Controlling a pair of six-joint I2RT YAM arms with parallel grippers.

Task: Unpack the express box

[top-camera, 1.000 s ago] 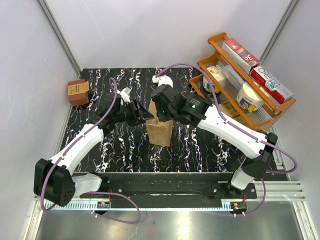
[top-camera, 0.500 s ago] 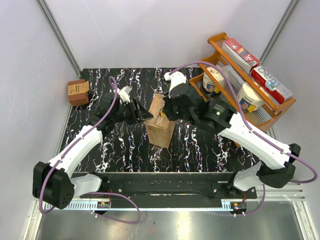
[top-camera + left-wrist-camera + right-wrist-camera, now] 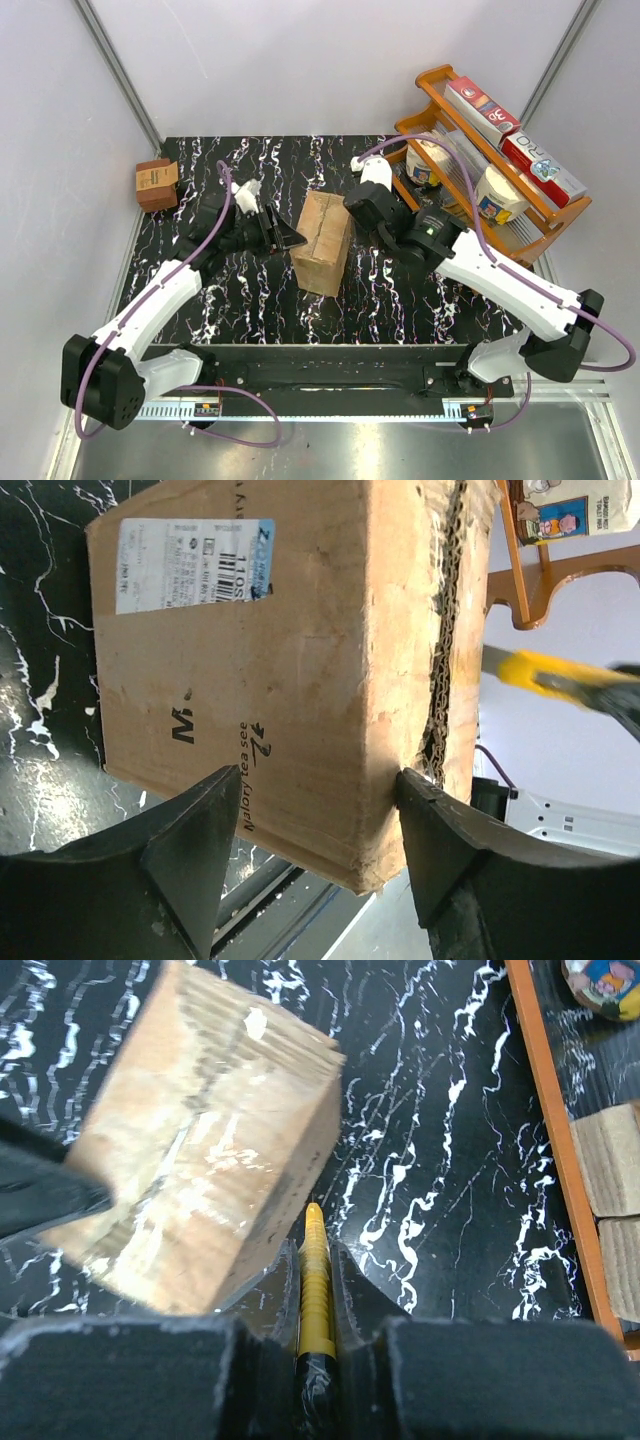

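The express box [image 3: 322,243], brown cardboard, stands on the black marbled mat with its top flaps down and a ragged seam along them. The left wrist view shows its side [image 3: 300,680] with the white label [image 3: 190,565] and dark print. My left gripper [image 3: 292,237] is at the box's left side, jaws wide apart across its near corner, the upper finger [image 3: 440,840] touching the top edge. My right gripper [image 3: 362,203] is right of the box and apart from it, shut on a yellow utility knife [image 3: 315,1280]. The knife's tip lies beside the box [image 3: 200,1160].
An orange rack [image 3: 470,215] with cartons, packets and a tub stands at the right, close behind my right arm; its rail shows in the right wrist view [image 3: 545,1110]. A small darker-brown box [image 3: 156,183] sits at the mat's far left edge.
My right gripper has pulled back from over the box's top toward the rack, with the knife. The box stands much as it did before. My left gripper has moved slightly left.
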